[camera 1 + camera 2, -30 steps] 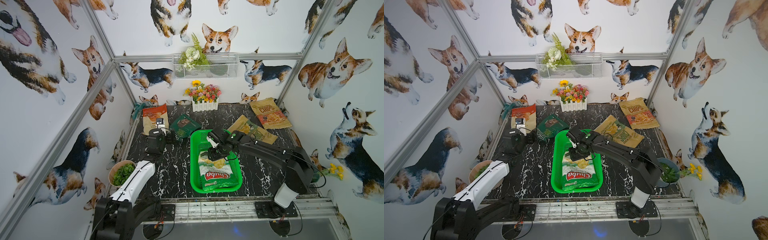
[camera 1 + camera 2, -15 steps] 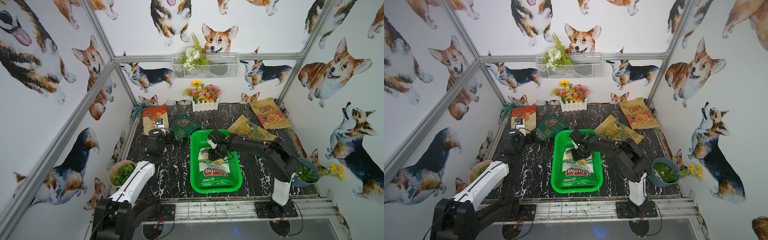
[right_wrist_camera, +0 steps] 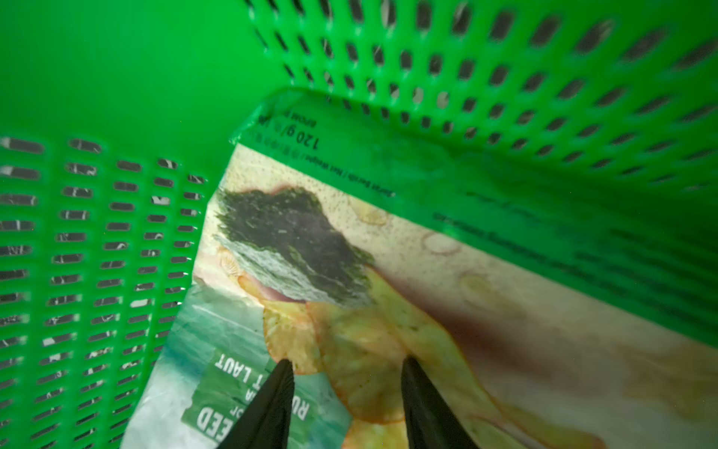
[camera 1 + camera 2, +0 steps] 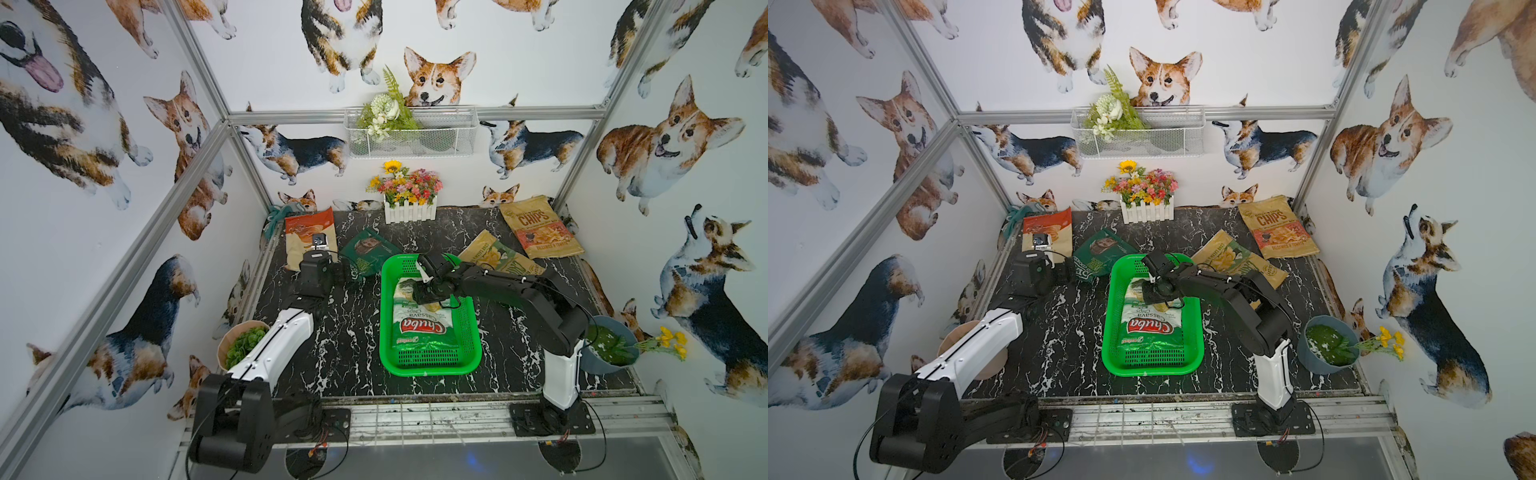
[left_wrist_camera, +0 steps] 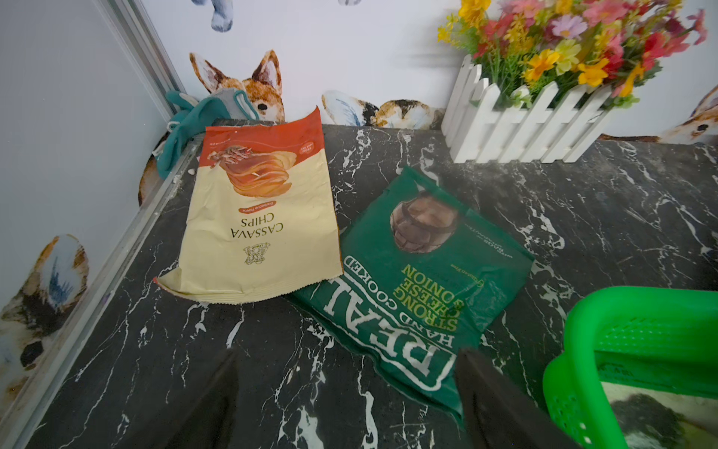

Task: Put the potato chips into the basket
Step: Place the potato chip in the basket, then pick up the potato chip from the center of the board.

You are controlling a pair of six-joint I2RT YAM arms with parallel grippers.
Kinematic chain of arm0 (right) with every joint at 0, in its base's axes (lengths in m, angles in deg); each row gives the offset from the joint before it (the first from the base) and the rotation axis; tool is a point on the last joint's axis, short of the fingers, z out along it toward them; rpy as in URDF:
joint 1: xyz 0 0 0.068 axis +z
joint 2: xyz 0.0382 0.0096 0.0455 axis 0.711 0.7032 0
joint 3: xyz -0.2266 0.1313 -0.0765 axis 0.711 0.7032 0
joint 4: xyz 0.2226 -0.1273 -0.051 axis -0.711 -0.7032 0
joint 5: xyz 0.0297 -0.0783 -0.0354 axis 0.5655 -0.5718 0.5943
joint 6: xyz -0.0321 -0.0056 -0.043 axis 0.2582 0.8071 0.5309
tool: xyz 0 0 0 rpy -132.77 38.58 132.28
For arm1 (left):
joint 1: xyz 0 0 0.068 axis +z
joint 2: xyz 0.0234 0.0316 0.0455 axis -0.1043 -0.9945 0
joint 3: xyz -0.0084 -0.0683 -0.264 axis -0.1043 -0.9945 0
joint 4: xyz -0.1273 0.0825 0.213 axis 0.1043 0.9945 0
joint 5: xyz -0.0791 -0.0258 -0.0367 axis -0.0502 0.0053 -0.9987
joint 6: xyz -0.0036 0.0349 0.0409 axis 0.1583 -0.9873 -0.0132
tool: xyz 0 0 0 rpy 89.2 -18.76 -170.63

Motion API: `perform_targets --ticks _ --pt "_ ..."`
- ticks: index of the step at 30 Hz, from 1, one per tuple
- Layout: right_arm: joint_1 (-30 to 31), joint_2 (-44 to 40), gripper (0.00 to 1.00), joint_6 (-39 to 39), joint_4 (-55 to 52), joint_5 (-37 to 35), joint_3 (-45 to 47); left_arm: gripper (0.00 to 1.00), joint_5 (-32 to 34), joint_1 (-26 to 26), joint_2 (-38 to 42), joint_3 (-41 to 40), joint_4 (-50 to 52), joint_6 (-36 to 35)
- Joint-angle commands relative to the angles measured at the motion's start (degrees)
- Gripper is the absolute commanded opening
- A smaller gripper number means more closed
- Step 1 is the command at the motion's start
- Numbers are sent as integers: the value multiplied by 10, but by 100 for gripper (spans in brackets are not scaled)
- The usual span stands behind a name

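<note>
Lining up the next bag: the dark green one lies straight ahead of my left jaws

One bag is in place. The white-and-green Chuba bag (image 4: 422, 320) lies flat inside the green basket (image 4: 431, 369), its long axis running along the basket's length. My right jaws hang low over that bag's far end, inside the basket. They are part open and pinch nothing, and the printed chips show between the tips.

My left jaws stand wide and empty, well above the marble surface (image 4: 353, 332), just off the basket's far left corner. Straight ahead of them lies the dark green REAL bag (image 5: 419, 272), flat and slanted, its nearest short edge almost at the tips. The cream and red-orange bag (image 5: 256, 217) touches its edge, farther from the basket.

Off the basket's far right corner, the green-lettered kraft bag (image 4: 494, 255) lies just beside the rim and the red-lettered kraft bag (image 4: 540, 228) farther out.

I judge my left jaws best placed to take the REAL bag by its near edge.
</note>
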Motion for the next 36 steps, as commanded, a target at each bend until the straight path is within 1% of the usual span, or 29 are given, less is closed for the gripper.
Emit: perform_targets --ticks 1,4,8,12,15,17,20,24,27,32,33,34,35,36 --pt "1 -56 50 -1 40 25 7 89 -35 14 -33 29 41 54" --pt "3 -108 51 -6 66 58 29 89 -77 36 -61 43 50 124" --pt "2 -154 51 -26 112 64 73 87 -131 69 -103 49 31 242" --pt "2 -157 51 -37 113 69 75 85 -150 83 -150 55 6 355" --pt "2 -156 51 -37 113 74 73 83 -156 89 -171 42 -31 428" --pt "2 -156 51 -36 113 74 73 82 -160 92 -181 28 -56 464" --pt "2 -156 51 -34 114 75 73 80 -179 96 -202 21 -88 491" --pt "2 -151 51 -34 115 81 75 77 -210 98 -226 32 -97 499" --pt "3 -145 51 -36 117 88 74 71 -224 98 -247 32 -112 503" --pt "2 -139 51 -36 121 92 75 55 -252 98 -268 27 -141 511" --pt "2 -138 51 -36 120 93 75 47 -257 98 -272 24 -148 511" --pt "2 -138 51 -37 120 94 74 35 -263 98 -274 20 -157 511" --pt "2 -139 51 -38 120 95 74 20 -266 98 -274 14 -168 514" --pt "2 -141 51 -39 120 94 75 7 -267 99 -272 10 -176 516"
